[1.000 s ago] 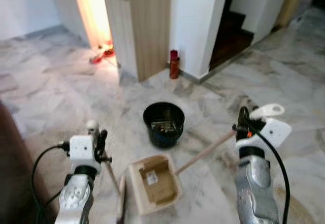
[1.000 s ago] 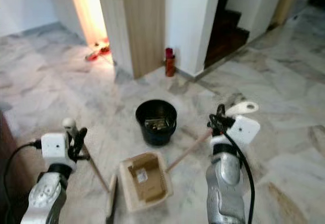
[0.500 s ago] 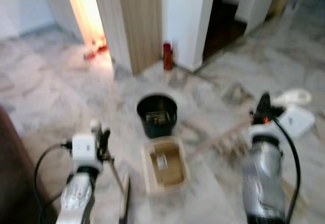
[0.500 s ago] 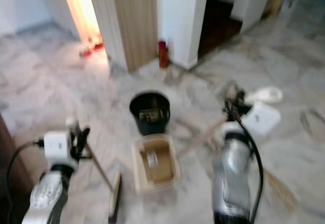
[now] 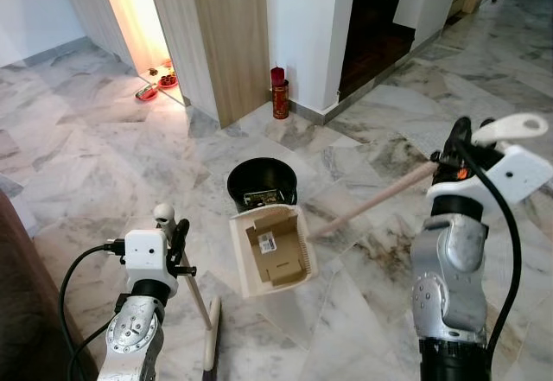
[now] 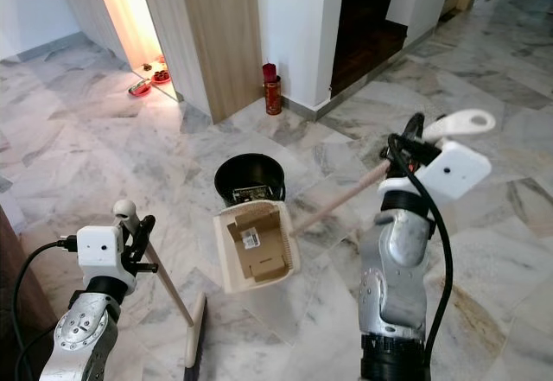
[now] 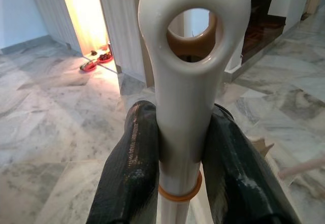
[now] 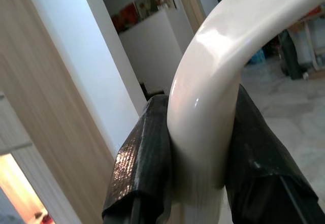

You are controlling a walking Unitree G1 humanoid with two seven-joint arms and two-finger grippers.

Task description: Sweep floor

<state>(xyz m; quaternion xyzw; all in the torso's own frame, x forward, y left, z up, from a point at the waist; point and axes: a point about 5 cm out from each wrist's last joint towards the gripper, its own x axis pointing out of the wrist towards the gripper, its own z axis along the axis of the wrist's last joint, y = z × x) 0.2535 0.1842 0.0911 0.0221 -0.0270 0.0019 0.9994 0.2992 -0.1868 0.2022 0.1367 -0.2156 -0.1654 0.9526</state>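
My right gripper (image 5: 458, 143) is shut on the curved cream grip (image 8: 208, 122) of a long-handled dustpan (image 5: 289, 260). The pan hangs tilted just off the floor, its open mouth facing up, right in front of a black bin (image 5: 259, 178). Torn cardboard pieces (image 5: 275, 247) lie inside the pan, and some scraps sit in the bin. My left gripper (image 5: 175, 236) is shut on the cream broom handle (image 7: 185, 82) just below its hanging hole. The broom head (image 5: 210, 339) rests on the marble floor, left of the pan.
A red cylinder (image 5: 279, 93) stands at the foot of a wooden panel (image 5: 229, 35). Behind the white wall, dark stairs (image 5: 376, 27) go up. Red dishes (image 5: 155, 83) sit in a lit opening at far left. A dark sofa edge (image 5: 13, 312) is close on my left.
The right arm has risen, lifting the dustpan off the floor and tilting it up close to the bin. The camera has shifted. The left gripper still holds the broom in place.
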